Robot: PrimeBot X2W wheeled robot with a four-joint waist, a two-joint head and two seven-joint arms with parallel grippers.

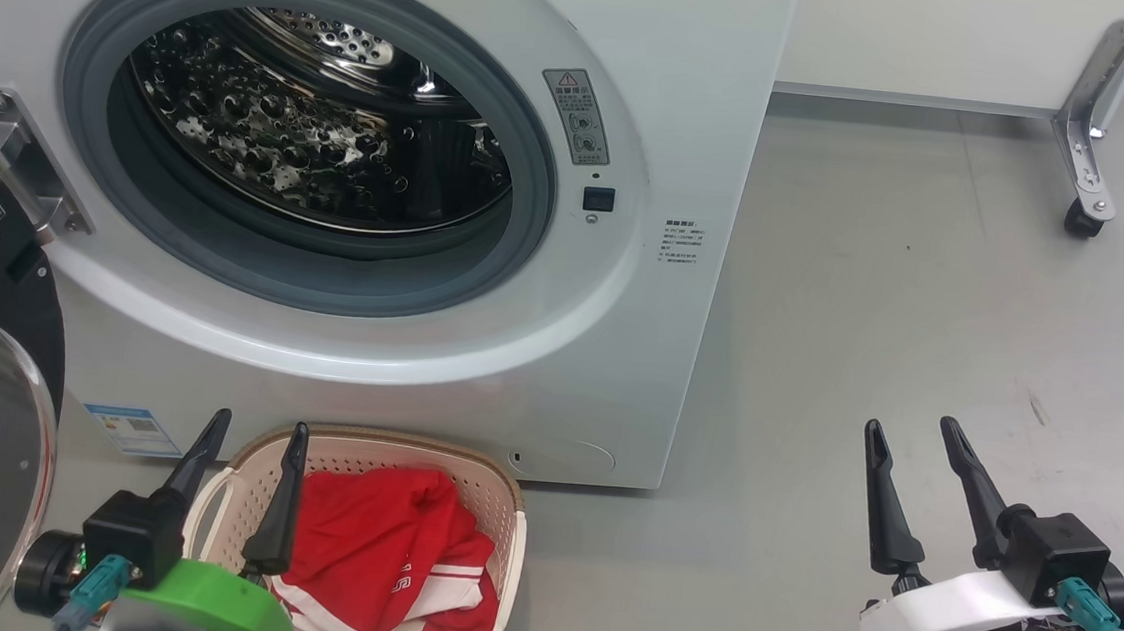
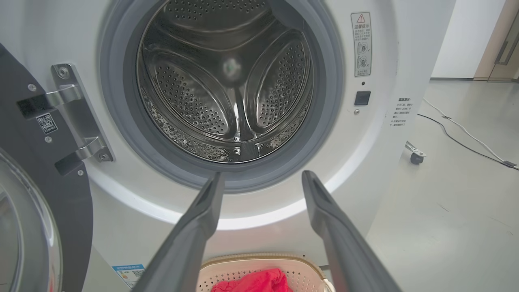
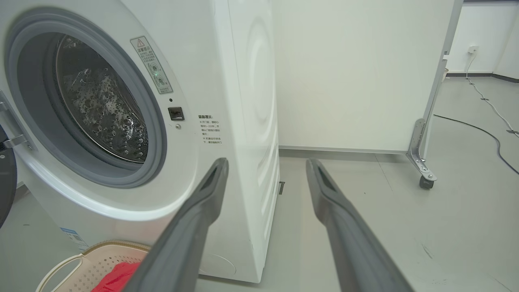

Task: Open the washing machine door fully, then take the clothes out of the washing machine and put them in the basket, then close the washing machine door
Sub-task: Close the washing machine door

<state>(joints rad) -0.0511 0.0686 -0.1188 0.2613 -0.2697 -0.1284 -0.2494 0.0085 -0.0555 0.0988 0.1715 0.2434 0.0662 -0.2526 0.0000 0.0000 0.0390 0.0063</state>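
Washing machine (image 1: 617, 380), warning-triangle label (image 1: 575, 116), blue sticker (image 1: 134, 429)

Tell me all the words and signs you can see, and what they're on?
Grey label on the washing machine: red warning triangle with "!"; small print unreadable.
Printed lines beside the opening: too small to read.
Blue sticker low on the front: blurred.
Door: a square code sticker, no words.
Red clothes in the basket: white letters, folded, unreadable.

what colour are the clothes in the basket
The clothes are red with white stripes; head view shows them best.
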